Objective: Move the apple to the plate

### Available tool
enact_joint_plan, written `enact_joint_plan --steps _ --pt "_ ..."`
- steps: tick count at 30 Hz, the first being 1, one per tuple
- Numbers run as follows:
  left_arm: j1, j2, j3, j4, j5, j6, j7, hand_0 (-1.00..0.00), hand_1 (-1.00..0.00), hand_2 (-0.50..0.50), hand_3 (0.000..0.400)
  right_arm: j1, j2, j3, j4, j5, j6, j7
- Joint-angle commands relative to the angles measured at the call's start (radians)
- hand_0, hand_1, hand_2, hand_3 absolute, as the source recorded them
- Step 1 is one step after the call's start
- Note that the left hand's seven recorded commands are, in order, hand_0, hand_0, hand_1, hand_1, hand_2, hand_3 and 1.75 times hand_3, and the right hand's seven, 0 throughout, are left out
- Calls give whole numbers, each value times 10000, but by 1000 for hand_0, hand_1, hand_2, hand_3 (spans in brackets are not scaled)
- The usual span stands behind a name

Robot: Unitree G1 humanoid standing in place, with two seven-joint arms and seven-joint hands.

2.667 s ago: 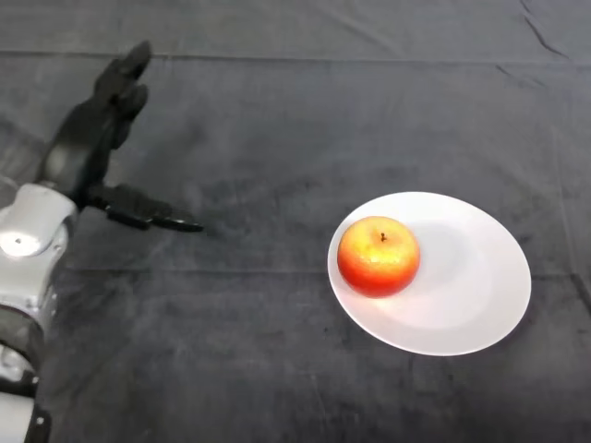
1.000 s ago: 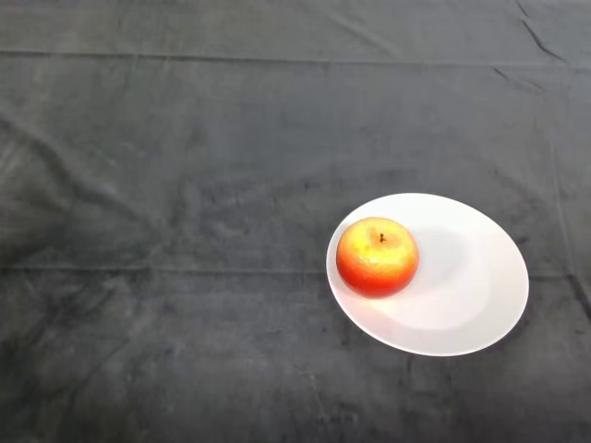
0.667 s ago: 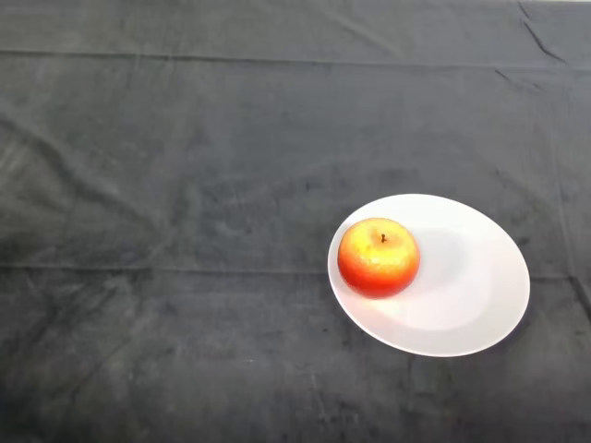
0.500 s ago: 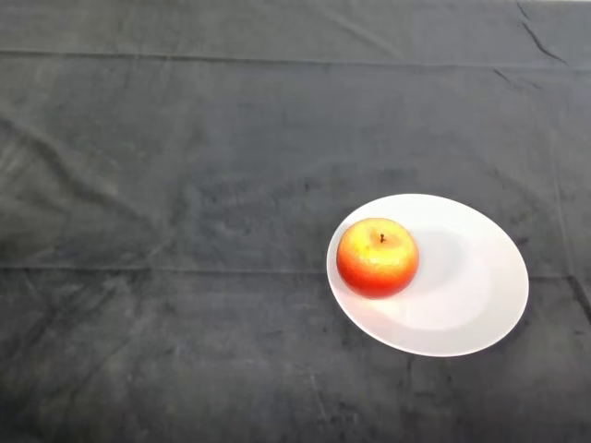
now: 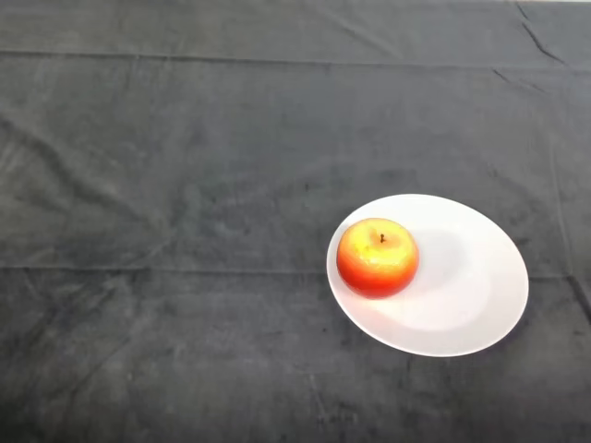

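A red and yellow apple [image 5: 377, 257] sits upright, stem up, on the left part of a white plate [image 5: 471, 277]. The plate lies on the dark cloth at the right of the head view. No part of the robot shows.
The dark cloth [image 5: 185, 185] covers the whole table, with a fold line across the far side and light creases at the left.
The left arm and hand, seen at the left 2.7 s ago, have left the view. The apple and the plate have not moved.
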Motion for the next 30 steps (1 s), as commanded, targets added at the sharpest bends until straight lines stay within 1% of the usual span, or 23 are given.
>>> enact_joint_plan --steps 1,12,30 --pt "61 512 239 306 -162 155 86 0 -39 20 16 3 -140 -140 7 -4 -33 -24" --pt "56 454 404 219 -114 273 113 0 -51 25 20 1 -142 -141 13 -5 -34 -20" --pt "49 397 507 121 97 400 102 0 -43 22 17 1 -142 -141 15 -7 -35 -19"
